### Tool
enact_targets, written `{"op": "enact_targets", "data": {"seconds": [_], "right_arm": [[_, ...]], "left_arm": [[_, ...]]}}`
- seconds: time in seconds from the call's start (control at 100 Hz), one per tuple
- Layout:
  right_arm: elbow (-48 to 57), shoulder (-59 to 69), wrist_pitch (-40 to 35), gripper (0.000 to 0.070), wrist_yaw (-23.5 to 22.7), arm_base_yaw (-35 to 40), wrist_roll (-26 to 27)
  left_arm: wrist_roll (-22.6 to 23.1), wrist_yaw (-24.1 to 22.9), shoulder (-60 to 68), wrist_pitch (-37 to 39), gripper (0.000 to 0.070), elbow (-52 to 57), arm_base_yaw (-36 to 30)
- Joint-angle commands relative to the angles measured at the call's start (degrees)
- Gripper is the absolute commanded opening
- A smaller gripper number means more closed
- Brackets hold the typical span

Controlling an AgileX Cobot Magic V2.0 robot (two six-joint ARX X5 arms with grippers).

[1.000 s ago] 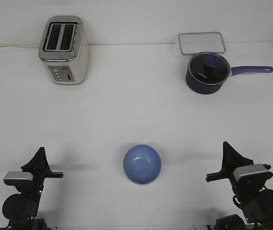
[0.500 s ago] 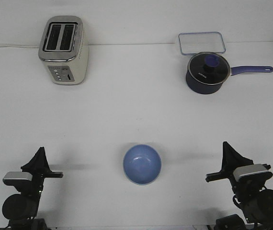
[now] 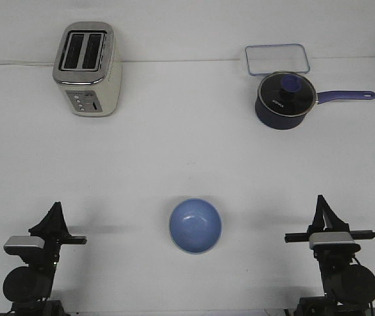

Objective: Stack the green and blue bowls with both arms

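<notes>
The periwinkle blue bowl (image 3: 195, 226) sits upright on the white table near the front middle. The pale green bowl does not show in this view. My left gripper (image 3: 56, 207) is low at the front left, well left of the blue bowl; its fingers meet in a point and hold nothing. My right gripper (image 3: 320, 200) is low at the front right, well right of the bowl; its fingers also meet in a point and hold nothing. Both point away from me over the table.
A cream toaster (image 3: 87, 68) stands at the back left. A dark navy saucepan (image 3: 285, 100) with a lid and a long blue handle stands at the back right. A clear lidded container (image 3: 277, 58) lies behind it.
My right gripper has turned from angled left to pointing straight forward and shifted slightly right. The left gripper and the blue bowl have not moved.
</notes>
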Motion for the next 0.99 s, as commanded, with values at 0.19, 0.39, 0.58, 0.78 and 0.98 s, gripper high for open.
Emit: {"op": "enact_targets", "data": {"seconds": [0.19,0.39,0.58,0.78,0.98], "right_arm": [[-13.5,-2.7,7.0,0.0000,-2.1,-1.0,-4.5],[-13.5,-2.6,7.6,0.0000,-2.4,-1.0,-6.7],[-13.5,-2.7,7.6,0.0000,-2.8,-0.9,-6.7],[-13.5,-2.7,7.6,0.0000,-2.8,-0.9,-6.7],[-13.5,-2.7,7.6,0.0000,-2.8,-0.9,-6.7]], "left_arm": [[-0.3,-0.1,-0.1,0.6,0.0015,-1.1,0.0],[-0.4,-0.1,-0.1,0.6,0.0015,-1.1,0.0],[-0.3,-0.1,-0.1,0.6,0.0015,-1.1,0.0],[-0.4,-0.1,-0.1,0.6,0.0015,-1.1,0.0],[-0.4,-0.1,-0.1,0.6,0.0015,-1.1,0.0]]}}
